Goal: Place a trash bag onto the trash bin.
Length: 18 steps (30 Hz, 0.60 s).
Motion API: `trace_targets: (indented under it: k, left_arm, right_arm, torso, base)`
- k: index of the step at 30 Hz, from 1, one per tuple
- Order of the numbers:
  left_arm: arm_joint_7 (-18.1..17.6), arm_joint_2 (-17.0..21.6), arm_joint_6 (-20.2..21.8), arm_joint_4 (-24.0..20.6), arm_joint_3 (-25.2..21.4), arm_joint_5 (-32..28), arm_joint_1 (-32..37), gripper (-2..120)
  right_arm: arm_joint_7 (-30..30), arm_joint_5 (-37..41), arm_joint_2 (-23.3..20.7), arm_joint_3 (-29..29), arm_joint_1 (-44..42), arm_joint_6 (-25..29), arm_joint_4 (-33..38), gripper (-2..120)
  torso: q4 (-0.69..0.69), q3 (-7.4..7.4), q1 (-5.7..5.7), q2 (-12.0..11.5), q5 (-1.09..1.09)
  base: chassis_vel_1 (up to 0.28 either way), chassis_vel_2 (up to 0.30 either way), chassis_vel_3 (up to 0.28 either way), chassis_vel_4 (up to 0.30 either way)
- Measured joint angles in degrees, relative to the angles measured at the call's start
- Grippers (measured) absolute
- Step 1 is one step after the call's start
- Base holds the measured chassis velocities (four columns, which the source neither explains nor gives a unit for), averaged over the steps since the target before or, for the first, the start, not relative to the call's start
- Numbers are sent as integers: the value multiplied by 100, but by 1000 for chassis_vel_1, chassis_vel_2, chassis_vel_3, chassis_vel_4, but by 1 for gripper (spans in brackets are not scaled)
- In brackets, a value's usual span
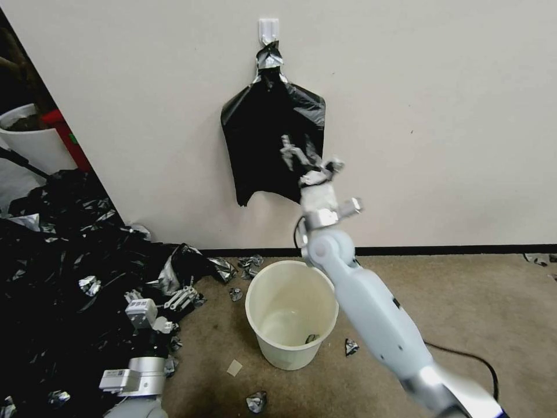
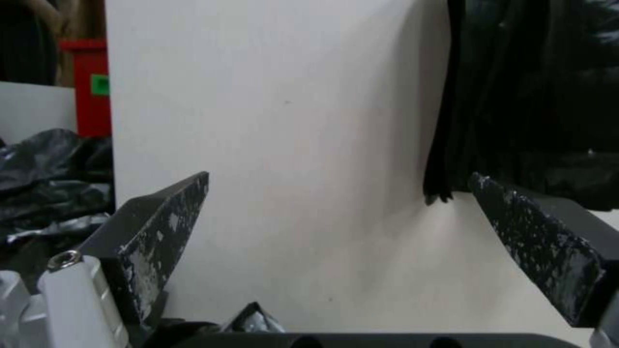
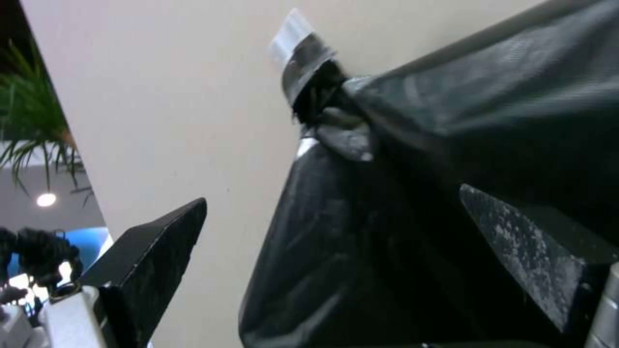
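The right pincer (image 1: 301, 157) is raised against the hanging sheaf of black bags (image 1: 270, 139), fingers spread wide, gripping nothing. Its arm stretches up over the trash bin (image 1: 291, 313), which stands on the floor directly below. The left pincer (image 1: 174, 297) waits low, fingers apart.

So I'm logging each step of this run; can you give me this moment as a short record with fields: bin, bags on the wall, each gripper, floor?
trash bin: upright on the carpet near the wall, no bag on it, a small scrap inside
sheaf of black bags: hangs flat on the wall from a white hook, grey-taped neck
right gripper: raised to the hanging bags, jaws open, nothing clamped
left gripper: low, left of the bin, over the heap of black film, jaws open and empty
floor: silver scraps scattered around the bin
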Motion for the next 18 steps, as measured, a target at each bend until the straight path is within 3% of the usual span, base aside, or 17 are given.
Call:
trace_targets:
  k: [6, 16, 18]
  left_arm:
    - [-51, -19, -75, -13, -64, 104, 55, 100]
    - [-117, -70, -91, 58, -47, 265, 13, 100]
    - [-124, -81, -91, 95, -36, 311, -19, 100]
  right_arm:
    - [8, -43, 297, -9, 778, 63, -772, 100]
    - [283, -69, 434, -1, 1108, 55, -1158, 99]
    - [301, -76, 434, 35, 1119, 41, -1195, 94]
  torso:
    - [0, -1, 0, 0, 0]
    - [0, -1, -1, 0, 1]
    - [0, -1, -1, 0, 1]
  base:
    - [0, 0, 0, 0]
    - [0, 0, 0, 0]
    - [0, 0, 0, 0]
